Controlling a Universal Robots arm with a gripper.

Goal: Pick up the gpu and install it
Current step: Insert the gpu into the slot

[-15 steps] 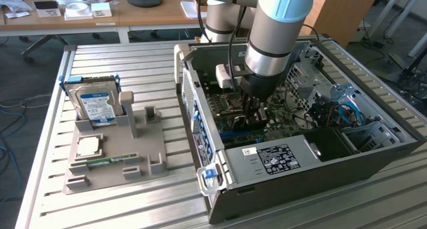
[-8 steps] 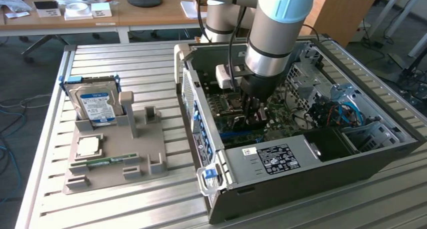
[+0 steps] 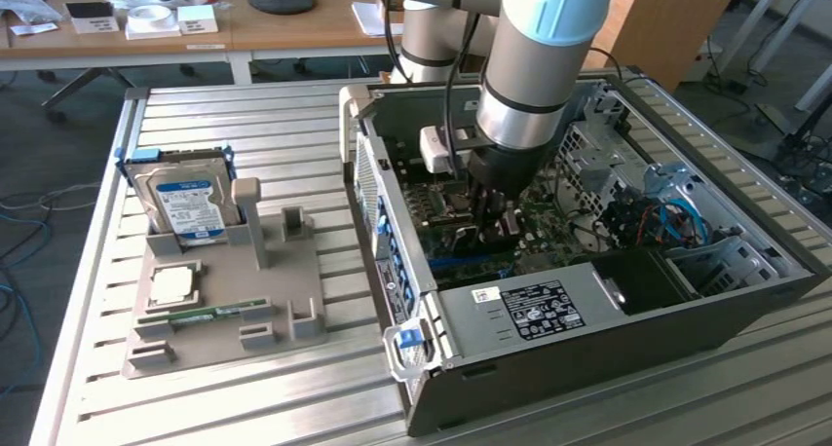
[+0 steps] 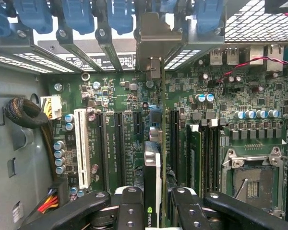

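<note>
Wrist view: the black two-fingered claw (image 4: 156, 211) is clamped on the thin, flat black-and-silver gpu (image 4: 152, 177), edge-on above the green motherboard's (image 4: 110, 86) expansion slots inside the open grey computer case (image 3: 624, 358). The card looks stiff, light and fragile, so it is best pinched along its upper edge.

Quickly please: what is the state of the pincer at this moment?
Pincer: closed, holding the gpu edge-on over the motherboard.

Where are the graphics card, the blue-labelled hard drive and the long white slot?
The thin flat graphics card (image 4: 152, 182), wrist view: its upturned edge.
The blue-labelled silver hard drive (image 3: 186, 204), exterior view: its blue label.
The long white plastic slot (image 4: 80, 146), wrist view: its middle.
</note>
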